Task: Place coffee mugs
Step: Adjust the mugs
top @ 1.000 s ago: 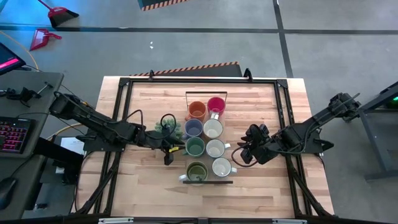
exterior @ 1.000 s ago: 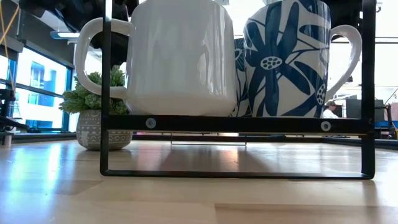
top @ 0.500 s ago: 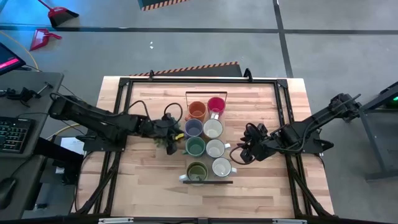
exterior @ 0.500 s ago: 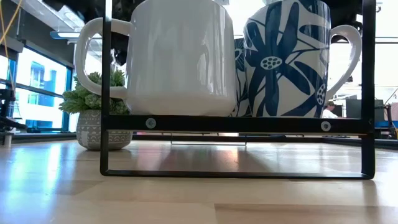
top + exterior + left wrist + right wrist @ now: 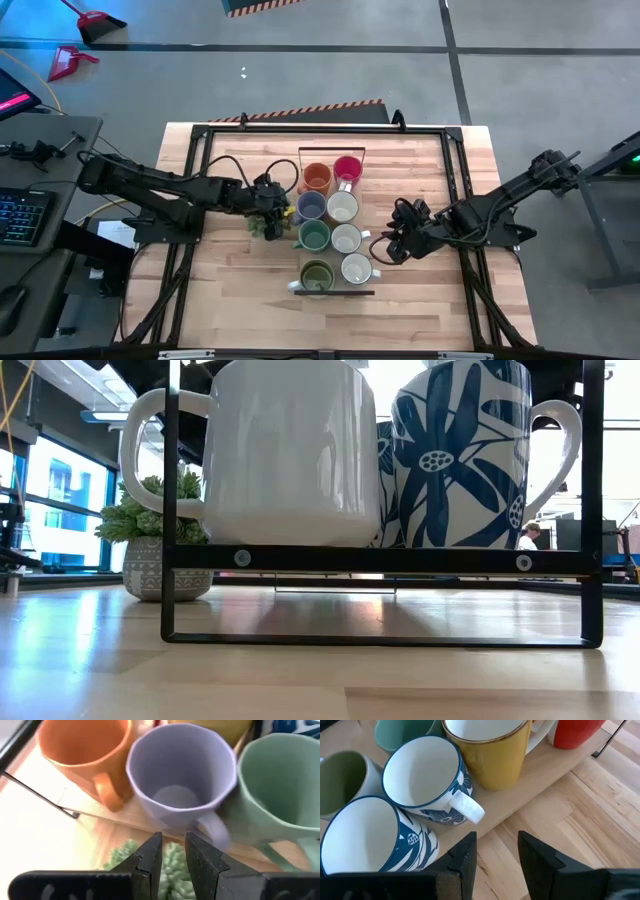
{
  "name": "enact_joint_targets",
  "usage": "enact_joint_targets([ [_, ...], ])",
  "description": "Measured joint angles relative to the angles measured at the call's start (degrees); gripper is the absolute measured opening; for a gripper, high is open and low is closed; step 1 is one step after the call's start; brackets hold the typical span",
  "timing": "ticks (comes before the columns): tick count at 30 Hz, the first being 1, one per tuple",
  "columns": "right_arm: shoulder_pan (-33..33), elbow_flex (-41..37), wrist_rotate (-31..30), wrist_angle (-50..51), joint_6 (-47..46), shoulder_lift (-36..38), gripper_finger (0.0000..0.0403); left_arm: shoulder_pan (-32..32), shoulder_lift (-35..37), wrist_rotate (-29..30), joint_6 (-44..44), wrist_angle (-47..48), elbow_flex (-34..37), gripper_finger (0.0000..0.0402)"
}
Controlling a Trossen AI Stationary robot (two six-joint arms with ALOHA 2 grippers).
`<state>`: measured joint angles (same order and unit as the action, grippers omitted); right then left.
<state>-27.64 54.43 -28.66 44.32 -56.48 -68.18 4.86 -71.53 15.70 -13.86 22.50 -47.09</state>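
Eight upright coffee mugs (image 5: 331,222) are packed in two touching rows of four on the rack.

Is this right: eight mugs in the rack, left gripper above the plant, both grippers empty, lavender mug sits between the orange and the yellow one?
Not quite. In the left wrist view the lavender mug sits between the orange mug and the teal-green mug, not the yellow one. The rest holds: left gripper above the plant, right gripper empty too.

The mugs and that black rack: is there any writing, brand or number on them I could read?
None can be read.
The mugs carry only blue flower patterns, no words.
The black rack shows two plain screws, no label.
The plant pot has a pale pattern, no text.
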Motion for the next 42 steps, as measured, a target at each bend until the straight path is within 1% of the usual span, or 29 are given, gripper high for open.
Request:
enact_joint_targets([
  [5,0.0,0.0,-1.3,-1.7,0.1,0.0,0.0122,-1.4,0.0,0.1,1.0,0.0,0.0,0.0074],
  [10,0.0,0.0,-2.3,-1.9,0.8,0.0,0.0122,-1.4,0.0,0.1,1.6,-0.1,0.0,0.0074],
  [18,0.0,0.0,-2.3,-2.4,1.4,0.0,0.0122,-1.5,-0.5,0.2,0.2,-3.4,0.0,0.0074],
  [25,0.0,0.0,-1.5,-2.5,1.5,0.0,0.0122,-1.5,-0.6,-1.1,1.5,-2.7,0.0,0.0074],
  [32,0.0,0.0,-1.5,-2.5,1.5,0.0,0.0122,-1.5,-3.3,-1.6,1.1,-3.2,0.0,0.0074],
  [38,0.0,0.0,-1.5,-2.8,1.4,0.0,0.0122,-1.5,-6.3,-1.9,1.0,-5.9,0.0,0.0074],
  [42,0.0,0.0,-1.4,-3.0,1.4,0.0,0.0122,-1.5,-6.5,-1.9,1.0,-6.8,0.0,0.0074],
])
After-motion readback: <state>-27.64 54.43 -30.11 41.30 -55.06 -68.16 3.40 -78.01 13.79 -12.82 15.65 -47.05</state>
